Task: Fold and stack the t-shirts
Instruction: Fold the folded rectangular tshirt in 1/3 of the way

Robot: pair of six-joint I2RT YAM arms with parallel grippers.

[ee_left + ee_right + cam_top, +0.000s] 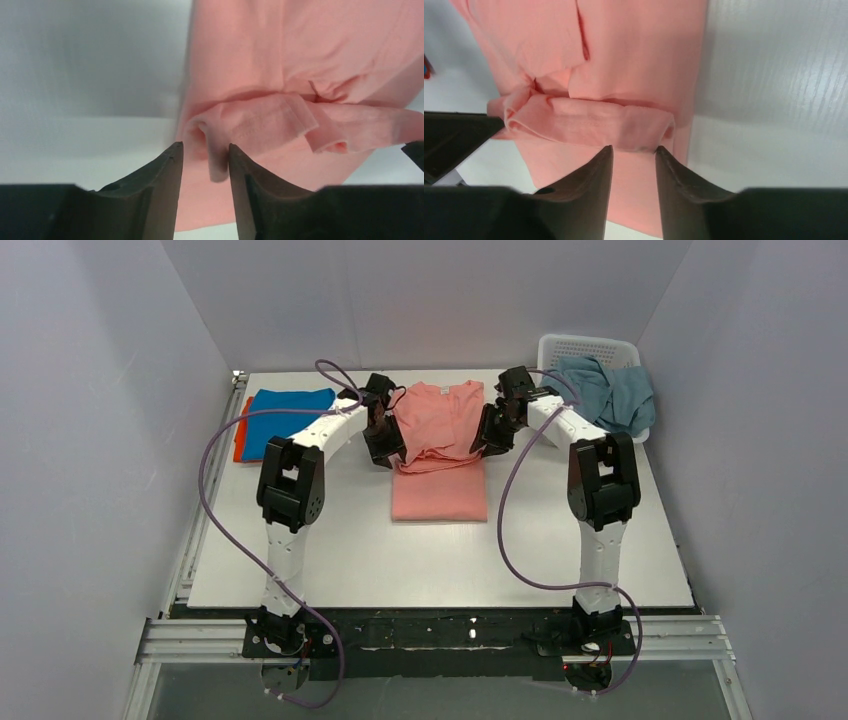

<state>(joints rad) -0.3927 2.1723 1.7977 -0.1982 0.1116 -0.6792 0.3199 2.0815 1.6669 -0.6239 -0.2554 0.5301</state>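
Note:
The salmon-pink t-shirt (440, 455) lies mid-table with its lower part folded up into a bunched band over the body. My left gripper (385, 445) is at the band's left end, my right gripper (492, 435) at its right end. In the left wrist view the left gripper (205, 145) stands parted, and a loose flap of the pink shirt (280, 60) hangs in the gap, unpinched. In the right wrist view the right gripper (633, 147) is parted, its tips at the edge of the shirt's (624, 65) folded band. A bright blue t-shirt (290, 412) lies folded on an orange one (240, 438) at the back left.
A white perforated basket (585, 348) stands at the back right with a grey-blue t-shirt (610, 395) spilling over its rim. The white table (350, 550) is walled on three sides. Purple cables loop from both arms.

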